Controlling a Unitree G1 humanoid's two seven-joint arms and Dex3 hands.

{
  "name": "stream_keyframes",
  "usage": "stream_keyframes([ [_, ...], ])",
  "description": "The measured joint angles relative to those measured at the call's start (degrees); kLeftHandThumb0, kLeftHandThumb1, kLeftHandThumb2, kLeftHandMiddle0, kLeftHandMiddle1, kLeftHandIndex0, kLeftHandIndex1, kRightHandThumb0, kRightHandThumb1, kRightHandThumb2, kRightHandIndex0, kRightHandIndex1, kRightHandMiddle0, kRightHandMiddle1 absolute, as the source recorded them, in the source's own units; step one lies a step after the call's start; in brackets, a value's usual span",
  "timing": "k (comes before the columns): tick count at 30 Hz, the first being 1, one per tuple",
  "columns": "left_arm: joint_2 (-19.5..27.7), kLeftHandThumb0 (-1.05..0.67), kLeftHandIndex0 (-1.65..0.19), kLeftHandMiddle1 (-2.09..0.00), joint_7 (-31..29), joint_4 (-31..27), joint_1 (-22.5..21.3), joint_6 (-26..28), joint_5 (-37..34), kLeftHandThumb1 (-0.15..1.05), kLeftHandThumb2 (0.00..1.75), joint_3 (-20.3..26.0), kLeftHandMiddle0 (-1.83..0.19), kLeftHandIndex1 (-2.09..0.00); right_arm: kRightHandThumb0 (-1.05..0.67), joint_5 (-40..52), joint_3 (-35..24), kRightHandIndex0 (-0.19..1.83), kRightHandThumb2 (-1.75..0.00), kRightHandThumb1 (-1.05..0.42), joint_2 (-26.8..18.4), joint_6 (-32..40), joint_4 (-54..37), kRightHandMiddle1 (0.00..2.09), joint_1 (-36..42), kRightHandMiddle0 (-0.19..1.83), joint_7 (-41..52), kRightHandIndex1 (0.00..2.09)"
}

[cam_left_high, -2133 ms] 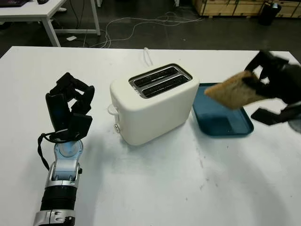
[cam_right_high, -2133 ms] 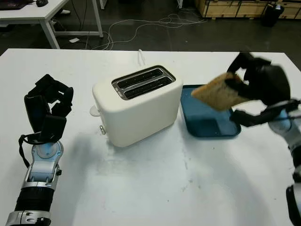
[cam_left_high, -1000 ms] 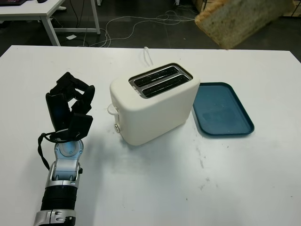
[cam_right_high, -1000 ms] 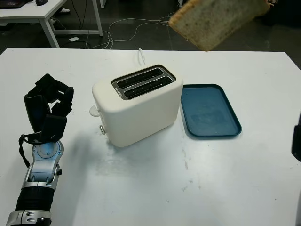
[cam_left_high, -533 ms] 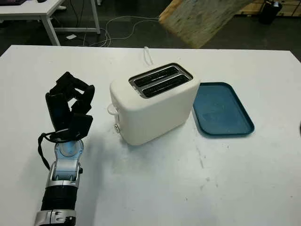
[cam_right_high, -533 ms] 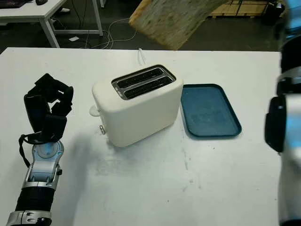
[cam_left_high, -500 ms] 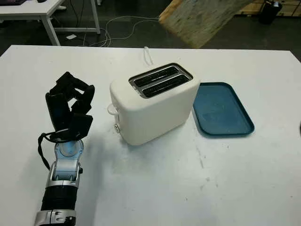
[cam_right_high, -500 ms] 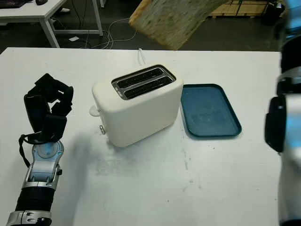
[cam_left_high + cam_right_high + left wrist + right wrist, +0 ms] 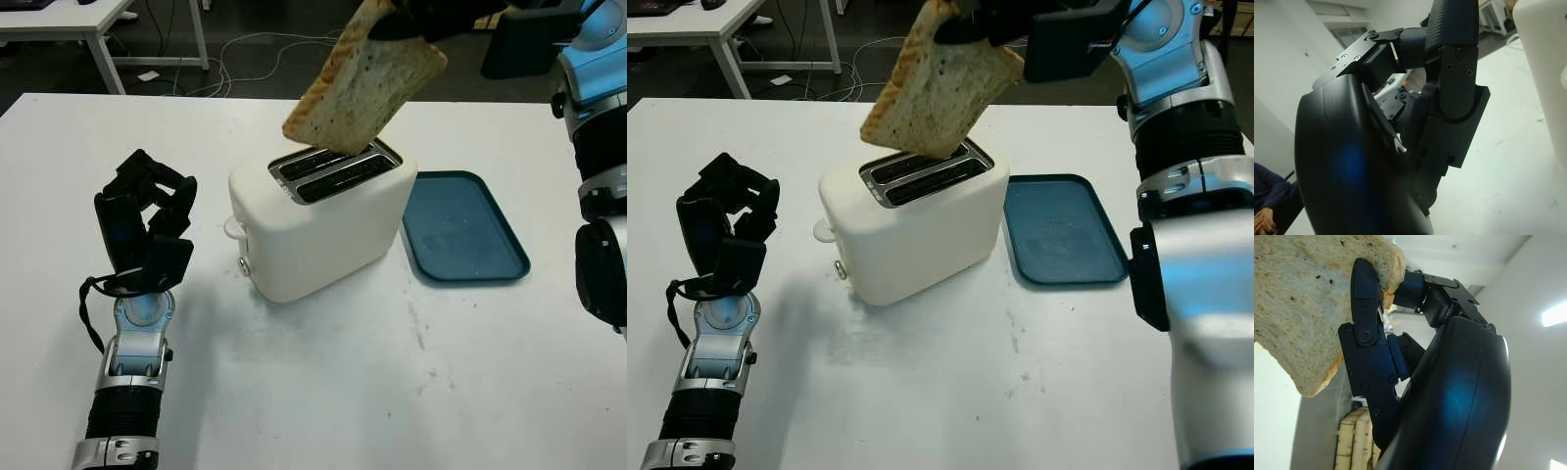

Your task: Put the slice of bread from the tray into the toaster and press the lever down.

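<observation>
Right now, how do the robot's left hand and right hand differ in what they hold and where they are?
The right hand is raised above the white toaster and grips the slice of bread; the left hand holds nothing. The right hand hangs high over the slots, while the left hand is low, beside the toaster, above the white table. Both are black three-finger hands with curled fingers.

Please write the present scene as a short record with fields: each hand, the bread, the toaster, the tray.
right hand: shut on the slice of bread, raised above the toaster
left hand: curled, holds nothing, held up left of the toaster
slice of bread: tilted, its low corner just over the toaster slots, not yet inside
toaster: white, upright on the table, both slots empty
tray: blue, right of the toaster
</observation>
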Motion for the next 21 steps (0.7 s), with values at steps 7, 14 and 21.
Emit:
stream_keyframes([
  [7, -0.1, -0.98, -0.83, -1.62, 0.2, 0.0, 0.2, 0.0, 0.0, 0.92, 0.33, 0.0, -0.97, -1.47, -0.44, -0.5, 0.4, 1.00, -0.45, -0.92, 0.0, 0.0, 0.5, 1.75, 1.1, 0.68, 2.5, 1.75],
  [14, -0.1, -0.99, -0.83, -1.61, 0.1, 0.0, 0.3, 0.0, 0.0, 0.92, 0.31, 0.0, -0.97, -1.46, -0.45, -1.1, 0.4, 0.99, -0.43, -0.92, -0.1, -0.2, 1.9, 1.75, 1.4, 0.70, 2.5, 1.75],
  [21, -0.2, -0.99, -0.83, -1.62, 0.1, -0.2, 0.3, 0.1, 0.0, 0.92, 0.32, 0.0, -0.97, -1.46, -0.43, -4.5, 1.8, 0.99, -0.44, -0.92, -1.2, -1.4, 3.5, 1.75, 1.4, 0.70, 0.3, 1.75],
])
